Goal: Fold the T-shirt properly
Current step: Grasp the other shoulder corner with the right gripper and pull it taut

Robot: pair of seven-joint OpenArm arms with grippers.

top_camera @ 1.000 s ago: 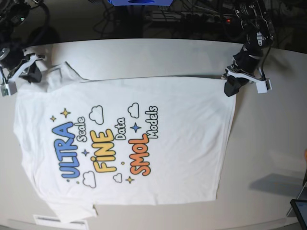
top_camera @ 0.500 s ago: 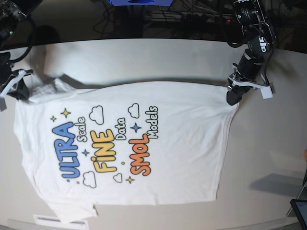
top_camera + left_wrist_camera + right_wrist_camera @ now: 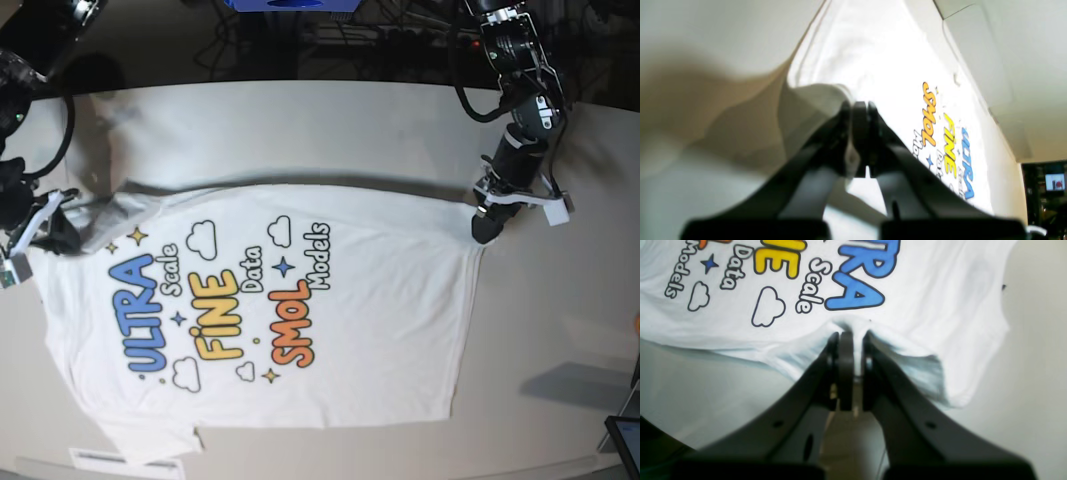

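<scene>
— While the shirt (image 3: 300,300) lies print-up on the table (image 3: 330,120), what does the left gripper (image 3: 858,110) do?

— Its jaws are clenched on a pinch of white cloth. In the left wrist view the fabric rises into a lifted fold just left of the jaws, and the rest runs away beyond them, with the orange, yellow and blue words off to the right.

— And in the base view?

— That gripper (image 3: 484,228) sits at the shirt's plain corner, farthest from the print, with the cloth edge drawn up to it.

— What of the right gripper (image 3: 853,336)?

— Clamped as well, grasping the shirt. A peak of fabric is bunched between the jaws, and the blue lettering lies just past their tips. A cloud outline and the word "Scale" sit ahead and to the left. To the right of the jaws a shaded flap of cloth hangs lower.

— Where does it hold, seen from the base?

— At the sleeve end, beside the blue word; the gripper (image 3: 45,232) has that edge lifted into a small ridge. The remainder lies flat.
</scene>
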